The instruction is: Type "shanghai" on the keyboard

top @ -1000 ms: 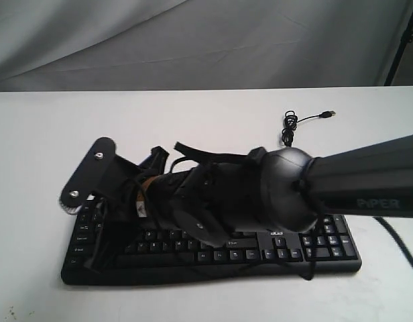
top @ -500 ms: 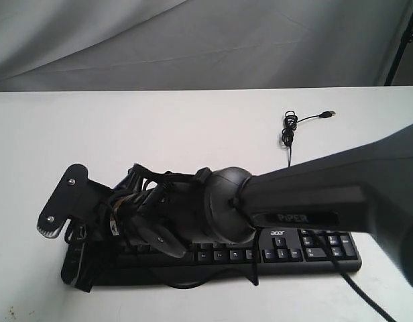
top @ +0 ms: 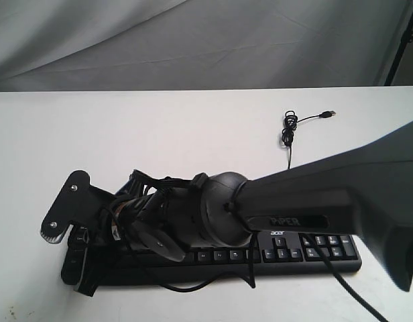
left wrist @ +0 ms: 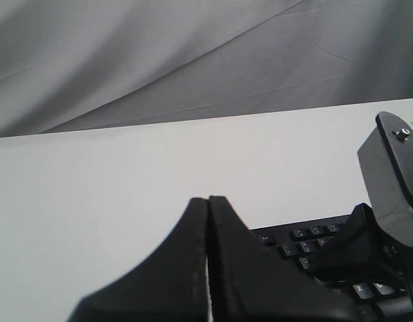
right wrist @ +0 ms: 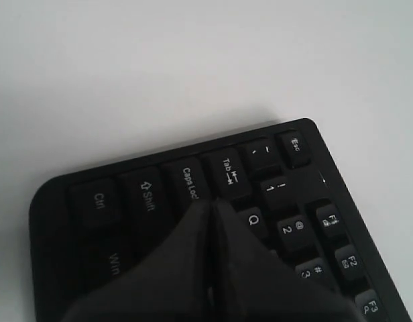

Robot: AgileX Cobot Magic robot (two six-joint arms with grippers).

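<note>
The keyboard lies flat on the white bench, close to the bench's near edge in the exterior view, with its long side running across that view. Its number-pad end, the white "acer" logo, its near edge and part of its left end show there; much of the rest is covered by the right arm, which reaches across the middle to the keyboard's far left end.

The right end effector has its two fingers pressed together into one point. In the right wrist view that point sits over the corner of the keyboard, just beside Caps Lock and Tab, with Q close on the other side. The key under the tip is hidden, and I cannot tell whether the tip touches it.

The left end effector is also closed, finger against finger, and holds nothing. It is over bare bench, apart from the keyboard's edge.

The thin black cable runs away from the keyboard to a small coil, its plug lying loose on the bench. Grey cloth hangs behind.
</note>
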